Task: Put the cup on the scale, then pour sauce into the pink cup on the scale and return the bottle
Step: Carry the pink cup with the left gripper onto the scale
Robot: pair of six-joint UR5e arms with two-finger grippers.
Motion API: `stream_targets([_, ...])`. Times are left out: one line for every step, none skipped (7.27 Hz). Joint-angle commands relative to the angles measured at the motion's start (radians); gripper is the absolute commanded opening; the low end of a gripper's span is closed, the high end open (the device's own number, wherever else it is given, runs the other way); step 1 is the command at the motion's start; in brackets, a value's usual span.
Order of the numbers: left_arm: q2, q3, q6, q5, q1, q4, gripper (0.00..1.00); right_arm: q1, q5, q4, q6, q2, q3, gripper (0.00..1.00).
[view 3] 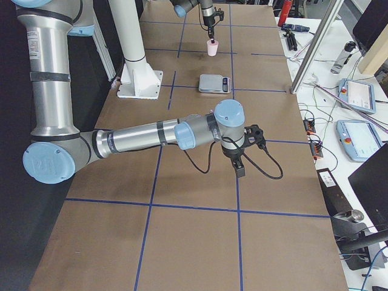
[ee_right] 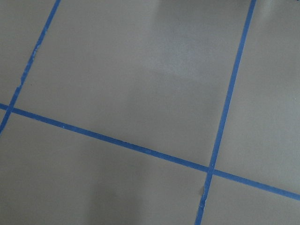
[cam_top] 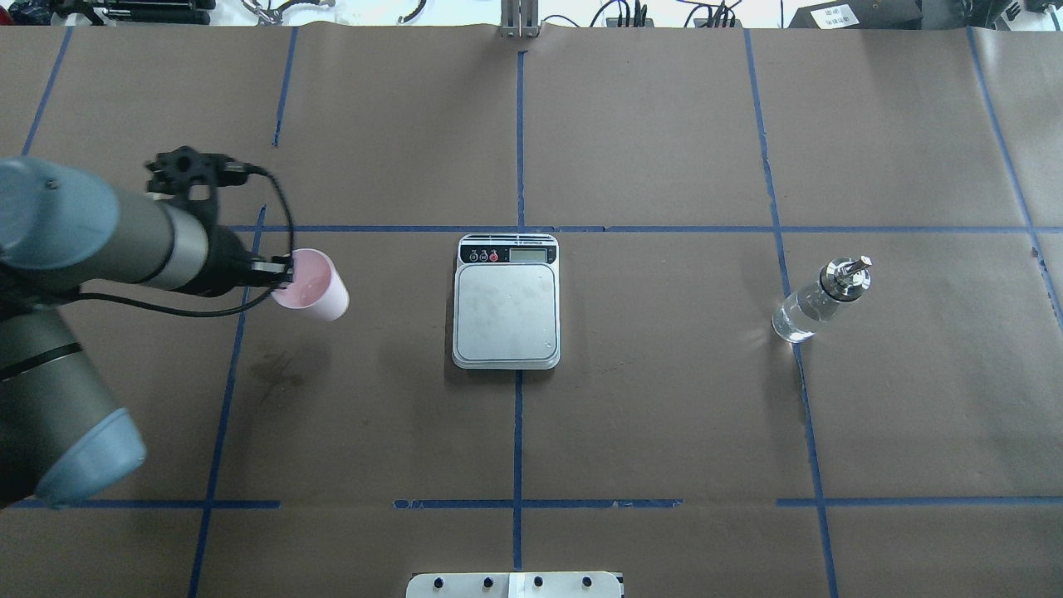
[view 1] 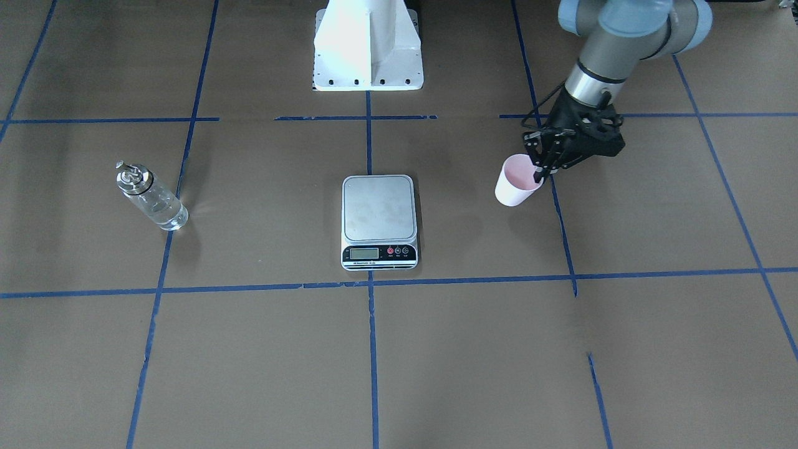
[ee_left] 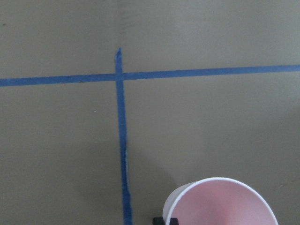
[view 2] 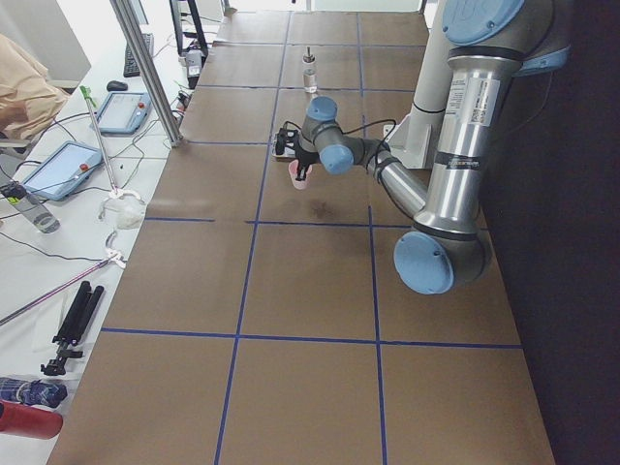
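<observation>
The pale pink cup [view 1: 515,187] [cam_top: 314,288] stands left of the scale as the robot sees it, and my left gripper [view 1: 540,171] [cam_top: 281,271] is shut on its rim, one finger inside and one outside. The left wrist view shows the cup's mouth [ee_left: 220,204] at the bottom edge. I cannot tell whether the cup is off the table. The silver scale [view 1: 379,215] [cam_top: 506,311] sits at the centre with a bare platform. The clear bottle [view 1: 151,198] [cam_top: 818,301] of colourless sauce stands upright to the scale's other side. My right gripper [view 3: 240,168] hangs well above the table near the robot's right end; I cannot tell if it is open or shut.
Brown paper with blue tape lines [cam_top: 518,141] covers the table. The white robot base [view 1: 368,50] stands behind the scale. Side benches hold tablets [view 2: 63,167], cables and tripods [view 2: 73,325]. A person's sleeve [view 2: 19,87] shows at the far left bench.
</observation>
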Motion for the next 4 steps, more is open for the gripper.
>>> stream_targets([-0.348, 0.163, -0.171, 0.0, 0.076, 0.174, 0.0, 0.0, 0.0, 0.0, 0.0, 0.0, 0.0, 1.0])
stream_targets([-0.451, 0.266, -0.201, 0.038, 0.107, 0.172, 0.0, 0.0, 0.0, 0.0, 0.0, 0.0, 0.0, 1.0])
stream_targets([-0.472, 0.321, -0.232, 0.069, 0.127, 0.118, 0.0, 0.0, 0.0, 0.0, 0.0, 0.0, 0.0, 1.0])
stream_targets([-0.472, 0.361, -0.234, 0.071, 0.129, 0.07, 0.0, 0.0, 0.0, 0.0, 0.0, 0.0, 0.002, 1.0])
